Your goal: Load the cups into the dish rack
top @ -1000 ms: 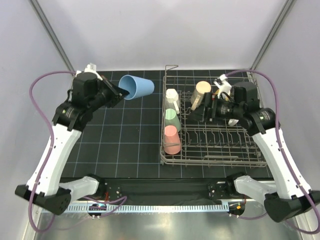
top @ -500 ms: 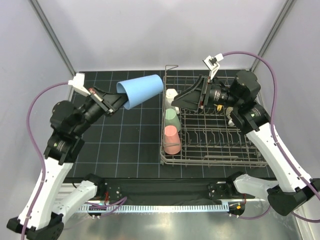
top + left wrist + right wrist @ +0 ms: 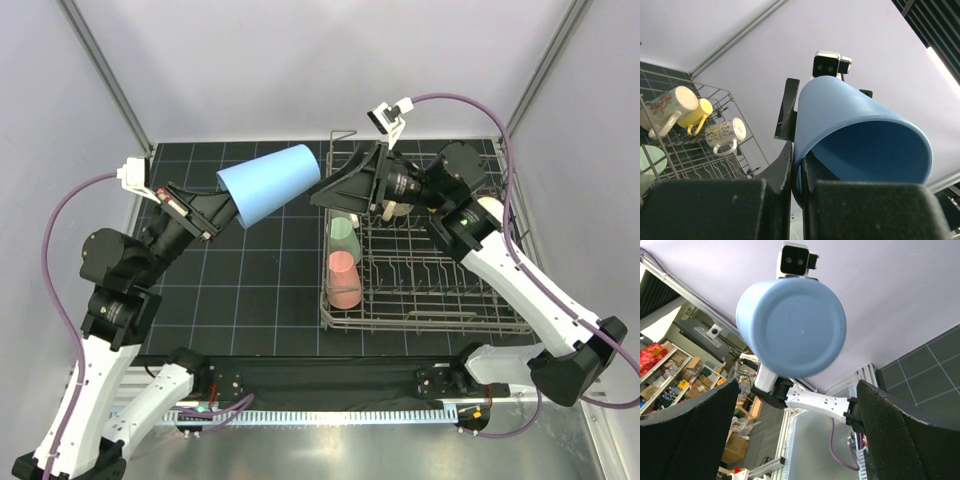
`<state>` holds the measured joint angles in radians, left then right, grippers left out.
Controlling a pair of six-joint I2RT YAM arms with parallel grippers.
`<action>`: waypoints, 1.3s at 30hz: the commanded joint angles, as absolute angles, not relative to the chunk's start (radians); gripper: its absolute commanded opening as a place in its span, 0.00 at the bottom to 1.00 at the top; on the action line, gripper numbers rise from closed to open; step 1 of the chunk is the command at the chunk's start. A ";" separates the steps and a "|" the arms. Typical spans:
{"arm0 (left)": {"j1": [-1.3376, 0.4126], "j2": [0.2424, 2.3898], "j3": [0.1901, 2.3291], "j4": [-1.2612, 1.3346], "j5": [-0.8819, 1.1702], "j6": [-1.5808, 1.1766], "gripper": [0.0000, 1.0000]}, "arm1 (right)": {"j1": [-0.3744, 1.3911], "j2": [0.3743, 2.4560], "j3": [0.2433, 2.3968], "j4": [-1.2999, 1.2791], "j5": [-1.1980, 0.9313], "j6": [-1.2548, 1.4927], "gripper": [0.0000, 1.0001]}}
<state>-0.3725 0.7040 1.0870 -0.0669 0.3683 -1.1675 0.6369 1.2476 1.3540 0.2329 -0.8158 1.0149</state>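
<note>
- The blue cup (image 3: 268,183) is in the air above the black gridded mat (image 3: 250,290), lying on its side. Its mouth faces 8 o'clock and its closed base 2 o'clock in the top view.
- It looks like thin, stiff plastic, so probably light and not fragile. The wall is smooth, tapers toward the base, and has no handle.
- Because of the taper, a pinch near the narrow end may slide off. I judge the safer holds to be across the wall nearer the wide mouth, or one finger inside the rim and one outside.
- The left gripper (image 3: 222,208) uses that rim hold: it is clamped on the lip at the cup's 8 o'clock end, one finger inside and one outside.
- The right gripper (image 3: 798,381) is spread wide and holds nothing. It sits just off the cup's base at 3 o'clock, with the base framed between its fingers, which suggests a hand-over.
- The dish rack (image 3: 430,322) lies at 4 o'clock from the cup. In its left column are the pale green cup (image 3: 343,230) and, at 6 o'clock from it, the pink cup (image 3: 343,278).
- The left wrist view shows the yellow mug (image 3: 702,111) and two patterned ones among the tines.
</note>
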 commanded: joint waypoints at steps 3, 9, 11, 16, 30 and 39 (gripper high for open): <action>-0.371 0.706 1.069 -0.005 0.422 -1.193 0.00 | 0.660 1.279 1.393 0.422 -0.704 1.112 1.00; -0.373 0.693 1.042 0.018 0.425 -1.207 0.00 | 0.675 1.335 1.424 0.457 -0.693 1.166 1.00; -0.373 0.696 1.040 0.021 0.428 -1.207 0.00 | 0.680 1.348 1.416 0.480 -0.695 1.186 1.00; -0.371 0.706 1.040 0.028 0.443 -1.204 0.00 | 0.693 1.370 1.411 0.534 -0.712 1.226 0.89; -0.371 0.746 0.993 -0.107 0.430 -1.169 0.89 | 0.673 1.273 1.509 -0.122 -0.553 0.823 0.04; -0.370 0.729 1.023 -0.428 0.319 -1.013 0.98 | 0.588 1.120 1.646 -0.814 -0.088 0.470 0.04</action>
